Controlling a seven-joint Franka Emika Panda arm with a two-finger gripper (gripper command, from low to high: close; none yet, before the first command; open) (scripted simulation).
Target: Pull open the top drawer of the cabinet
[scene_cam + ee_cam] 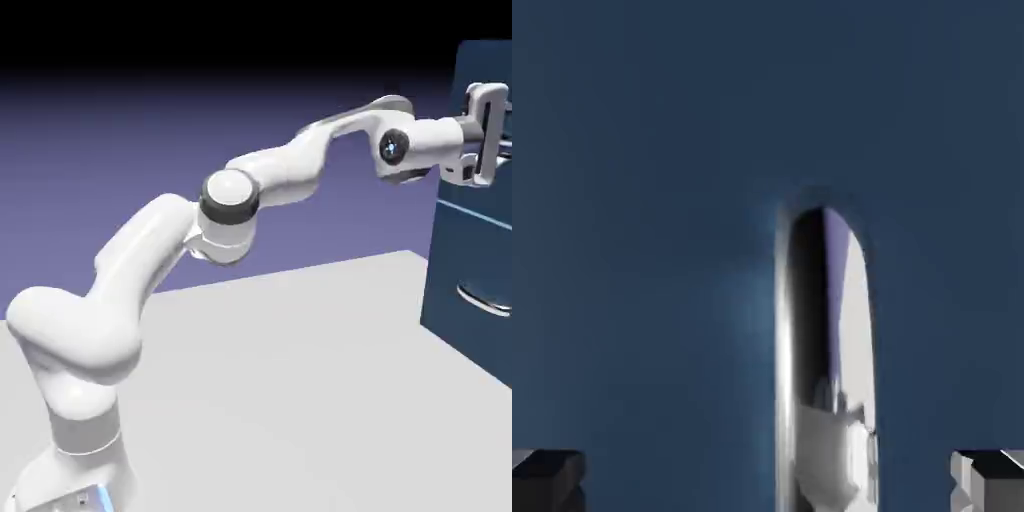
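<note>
Hand view showed only part of the top drawer [642, 150]: navy front filling the frame, its one silver handle [827, 370] cut off at the bottom edge, standing between two wide-apart grey fingertips [547, 478]. Exterior view cropped the cabinet [470, 270] at the right edge; two handles were visible, the upper largely hidden behind the gripper [487, 135]. No writing was legible.

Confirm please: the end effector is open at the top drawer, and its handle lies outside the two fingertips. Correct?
Not quite. In the hand view the handle of the top drawer lies between the fingertips, not outside them. The end effector is indeed open.
</note>
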